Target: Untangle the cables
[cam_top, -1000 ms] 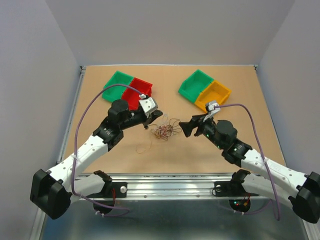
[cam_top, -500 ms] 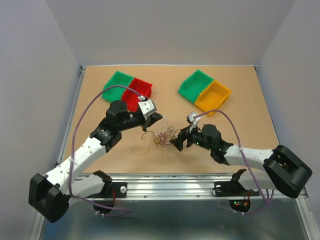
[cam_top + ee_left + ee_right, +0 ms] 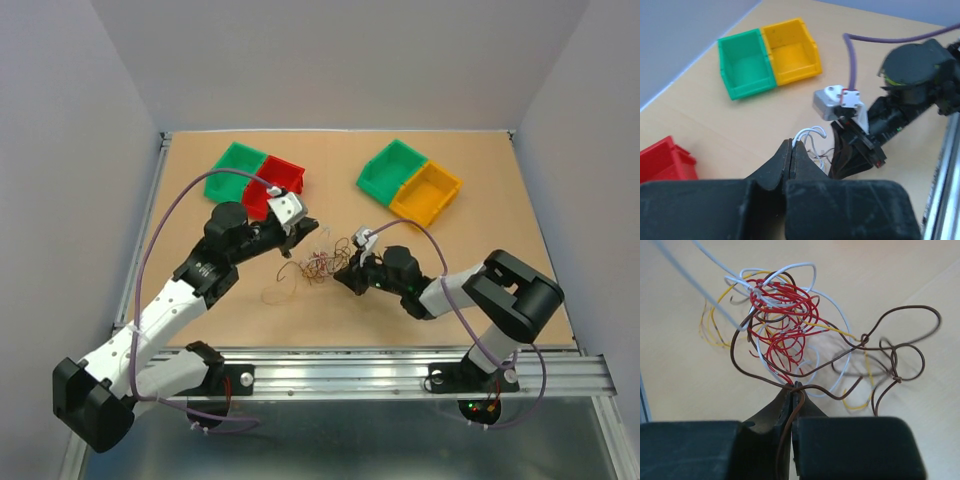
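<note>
Clamping right gripper (image 3: 792, 387) and left gripper (image 3: 791, 145) on cables (image 3: 321, 264) near red bin (image 3: 285, 175); clump knotted, untangling barely begun

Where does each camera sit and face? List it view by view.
Top external: above and behind the arms, looking down on the table; both arms show, cables between them.
Left wrist: on the left arm, looking past the left gripper, shut on a white strand, toward the right gripper and yellow bin.
Right wrist: on the right arm, its gripper pinching a brown strand, facing the cables.
Shared: all three show the cables.
</note>
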`<state>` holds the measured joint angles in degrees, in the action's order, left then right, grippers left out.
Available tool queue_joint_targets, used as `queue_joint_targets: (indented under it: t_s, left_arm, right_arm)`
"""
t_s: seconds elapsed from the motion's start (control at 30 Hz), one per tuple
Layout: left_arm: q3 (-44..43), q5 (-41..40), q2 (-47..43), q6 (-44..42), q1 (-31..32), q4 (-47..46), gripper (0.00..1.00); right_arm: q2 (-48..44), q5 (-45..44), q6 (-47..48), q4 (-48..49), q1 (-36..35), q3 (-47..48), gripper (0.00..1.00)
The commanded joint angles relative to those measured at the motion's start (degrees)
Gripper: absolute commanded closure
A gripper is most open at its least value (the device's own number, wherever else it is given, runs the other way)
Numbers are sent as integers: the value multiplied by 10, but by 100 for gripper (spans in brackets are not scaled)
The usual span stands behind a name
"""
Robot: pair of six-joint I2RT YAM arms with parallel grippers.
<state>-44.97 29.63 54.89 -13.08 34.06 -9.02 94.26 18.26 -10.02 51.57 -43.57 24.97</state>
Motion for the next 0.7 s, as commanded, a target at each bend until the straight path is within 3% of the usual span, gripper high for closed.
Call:
queue_joint_targets:
  t_s: [0.0, 0.13, 0.2, 0.47, 0.67]
  left_arm:
    - [-49, -188, -31, 17, -1, -43, 100]
    - [-106, -341, -23, -11, -12, -34, 100]
    - [-151, -405, -10, -27, -19, -29, 100]
    - [-262, -527, -6, -75, -25, -15, 100]
    - [-282, -593, -25, -91, -25, -11, 100]
  right_arm:
    - [-29, -115, -21, 100, -1, -17, 99]
    - [-88, -230, -54, 86, -1, -66, 99]
    - [-125, -280, -64, 35, -2, -77, 99]
    - [-219, -409, -144, -99, -1, -111, 99]
    - [-342, -514, -208, -175, -1, -155, 99]
